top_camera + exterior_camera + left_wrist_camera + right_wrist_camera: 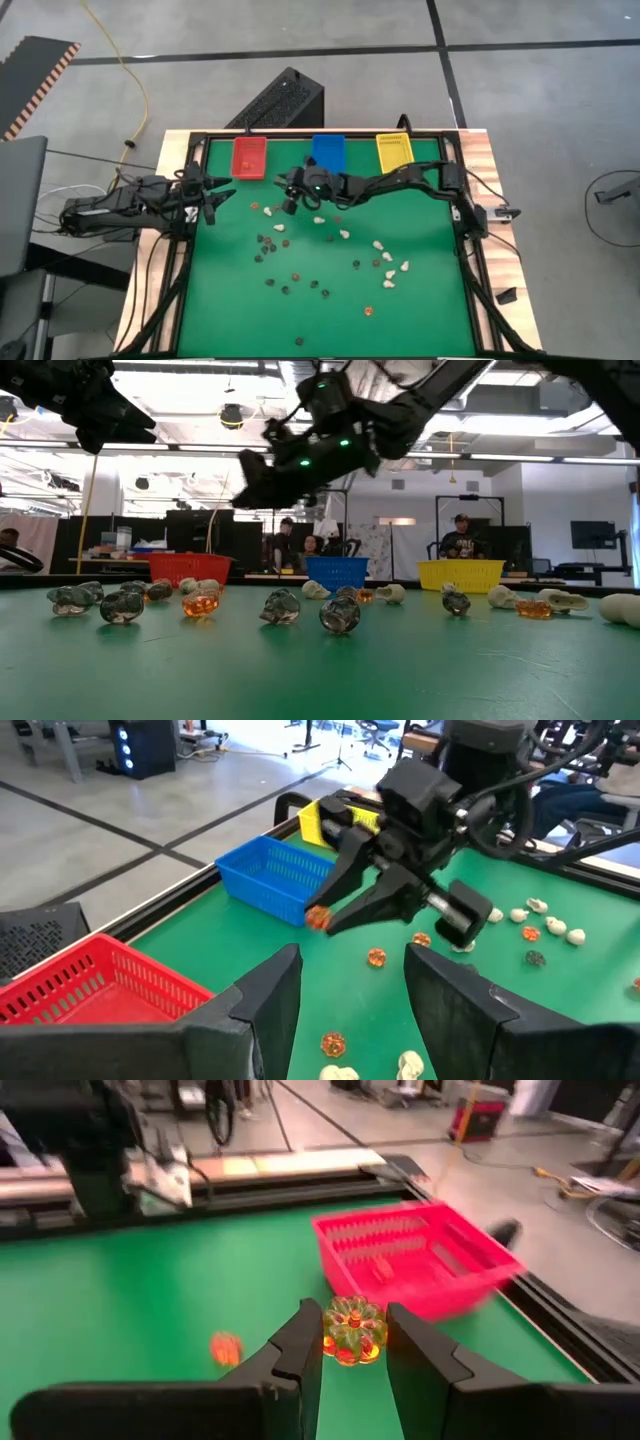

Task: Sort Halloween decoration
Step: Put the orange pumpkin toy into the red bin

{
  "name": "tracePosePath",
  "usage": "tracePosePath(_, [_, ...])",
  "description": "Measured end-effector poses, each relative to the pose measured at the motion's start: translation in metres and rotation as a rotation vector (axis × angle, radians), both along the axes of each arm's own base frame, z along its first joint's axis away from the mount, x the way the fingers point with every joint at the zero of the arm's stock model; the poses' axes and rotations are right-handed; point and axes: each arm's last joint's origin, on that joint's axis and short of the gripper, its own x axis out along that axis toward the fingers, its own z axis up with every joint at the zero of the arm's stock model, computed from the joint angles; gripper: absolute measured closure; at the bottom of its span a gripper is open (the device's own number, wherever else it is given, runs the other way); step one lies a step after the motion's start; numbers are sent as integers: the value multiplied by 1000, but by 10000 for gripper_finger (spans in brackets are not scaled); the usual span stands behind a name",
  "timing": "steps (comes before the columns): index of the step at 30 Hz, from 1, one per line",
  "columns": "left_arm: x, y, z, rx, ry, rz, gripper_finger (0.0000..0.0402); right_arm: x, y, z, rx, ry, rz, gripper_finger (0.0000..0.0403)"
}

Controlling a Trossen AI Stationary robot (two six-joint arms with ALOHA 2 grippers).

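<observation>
Dozens of tiny trinkets lie scattered over the green desk [420, 310]: black ones [262, 240] nearest the front and left, cream-white ones [390, 258] to the right, orange-brown ones [294, 274] among them. 1 orange trinket [353, 1330] is off the mat, pinched between the narrow jaws of the right gripper [352, 1342], which hangs in the air just in front of the red bin [250, 157] and blue bin [328, 152]. It looks like a hard, glossy, ribbed bead, so I judge it light, rigid and slippery; the hold across its middle seems the safest, since a grip near an edge could squirt it out. The left gripper [208, 200] waits near the red bin with its jaws apart and nothing between them. Farthest right stands the yellow bin [394, 151].
</observation>
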Motion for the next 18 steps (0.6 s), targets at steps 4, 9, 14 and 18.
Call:
tracePosePath(4, [0,0,0,0,1,0,233,21,-8,0,-7,-25,7,284])
tracePosePath(9, [0,0,0,0,1,0,233,42,-17,1,-16,-58,12,284])
tracePosePath(14, [0,0,0,0,3,0,233,60,-28,2,-22,-90,4,284])
tracePosePath(18, [0,0,0,0,4,-1,233,74,-35,-3,-10,-97,12,284])
